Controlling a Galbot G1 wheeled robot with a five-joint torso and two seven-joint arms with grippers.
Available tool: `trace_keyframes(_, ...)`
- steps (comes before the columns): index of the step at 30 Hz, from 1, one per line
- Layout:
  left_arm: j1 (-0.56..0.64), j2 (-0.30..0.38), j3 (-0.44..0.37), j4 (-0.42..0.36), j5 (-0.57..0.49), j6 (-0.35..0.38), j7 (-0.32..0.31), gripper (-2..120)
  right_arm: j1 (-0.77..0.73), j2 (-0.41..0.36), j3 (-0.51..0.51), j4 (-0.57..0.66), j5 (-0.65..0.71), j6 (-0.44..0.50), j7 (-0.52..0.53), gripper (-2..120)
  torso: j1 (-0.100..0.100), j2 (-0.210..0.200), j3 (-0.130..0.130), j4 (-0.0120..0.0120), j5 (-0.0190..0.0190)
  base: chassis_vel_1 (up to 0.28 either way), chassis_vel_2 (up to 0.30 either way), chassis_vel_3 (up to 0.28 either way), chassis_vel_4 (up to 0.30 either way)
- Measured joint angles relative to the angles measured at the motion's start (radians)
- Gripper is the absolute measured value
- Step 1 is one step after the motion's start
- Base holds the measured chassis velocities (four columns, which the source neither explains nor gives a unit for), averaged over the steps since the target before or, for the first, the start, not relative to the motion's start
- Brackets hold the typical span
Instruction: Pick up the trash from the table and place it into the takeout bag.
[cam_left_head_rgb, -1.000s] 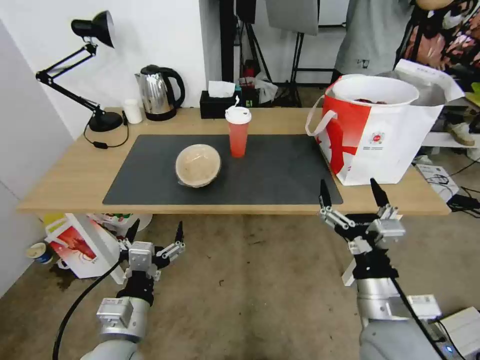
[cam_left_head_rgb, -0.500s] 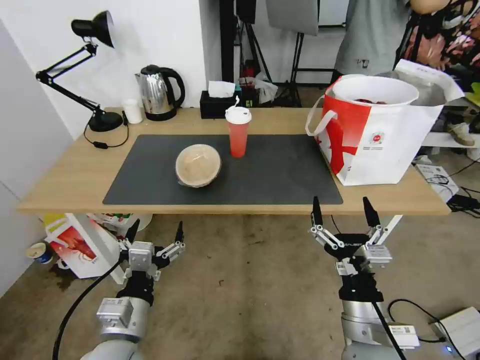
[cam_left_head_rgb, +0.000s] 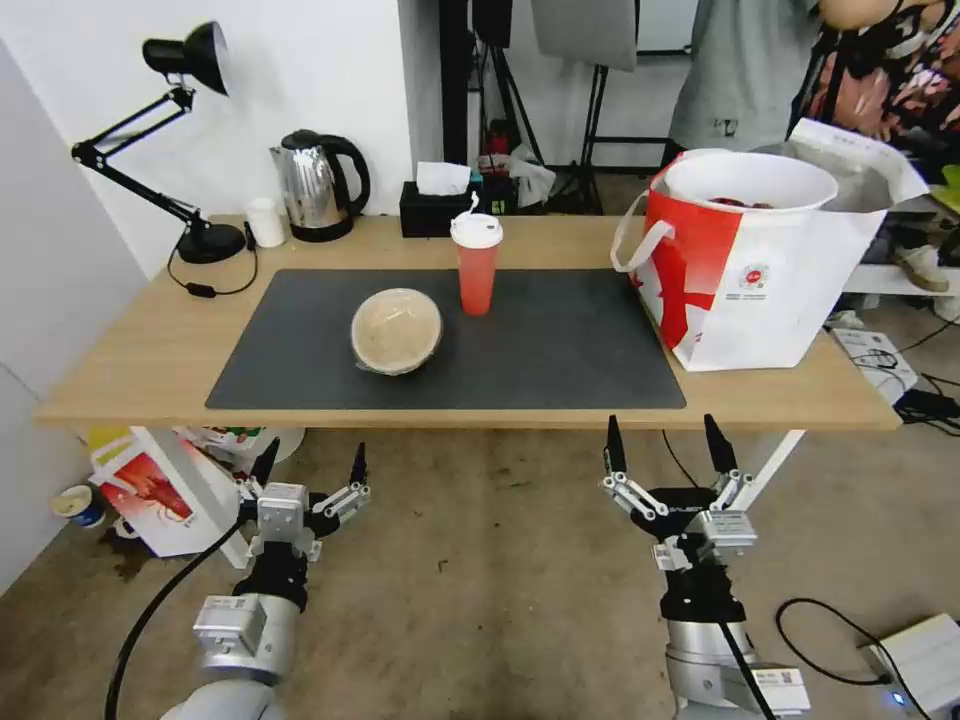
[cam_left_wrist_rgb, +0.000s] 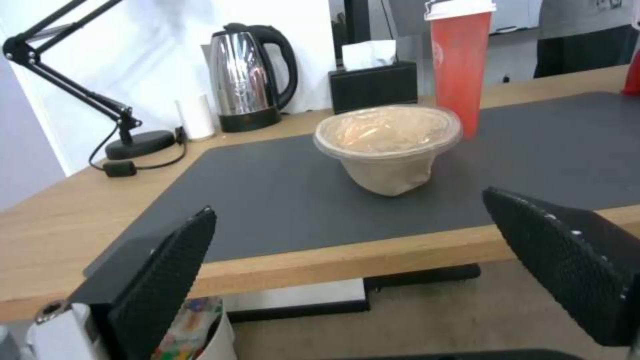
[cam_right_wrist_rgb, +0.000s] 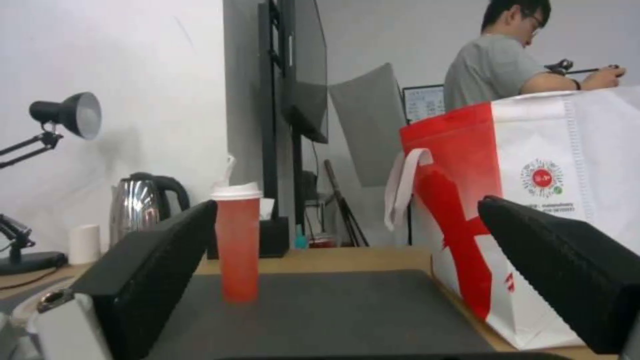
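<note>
On the dark mat (cam_left_head_rgb: 560, 350) of the light-wood table (cam_left_head_rgb: 140, 350) a tan lidded bowl (cam_left_head_rgb: 396, 330) (cam_left_wrist_rgb: 388, 145) sits left of centre. A tall red drink cup (cam_left_head_rgb: 476, 265) (cam_right_wrist_rgb: 237, 240) stands just behind it to the right. The red-and-white takeout bag (cam_left_head_rgb: 760, 270) (cam_right_wrist_rgb: 533, 200) stands at the table's right end. A white bowl (cam_left_head_rgb: 750, 180) with red shells rests in its mouth. Both grippers hang open and empty in front of the table. My left gripper (cam_left_head_rgb: 313, 458) faces the tan bowl, and my right gripper (cam_left_head_rgb: 662, 440) is in front of the mat's right corner.
Along the back edge stand a black desk lamp (cam_left_head_rgb: 210, 243), a steel kettle (cam_left_head_rgb: 318, 185), a small white cup (cam_left_head_rgb: 265, 222) and a black tissue box (cam_left_head_rgb: 437, 205). A smaller red-and-white bag (cam_left_head_rgb: 160, 490) stands on the floor under the left end. A white box (cam_left_head_rgb: 920, 660) and cables lie on the floor at the right.
My right gripper has dropped from beside the takeout bag's front to in front of the table edge, shifting left, and is still open. The left arm and the table's things have not moved.
</note>
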Motion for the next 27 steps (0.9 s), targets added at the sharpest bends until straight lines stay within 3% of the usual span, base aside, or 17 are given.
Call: trace_keyframes(27, 0.000, 0.000, 0.000, 0.000, 0.000, 0.000, 0.000, 100, 0.000, -0.002, 0.012, -0.044, -0.009, 0.027, -0.024, 100, 0.000, 0.000, 0.000, 0.0000, 0.0001, 0.000, 0.000, 0.000, 0.000)
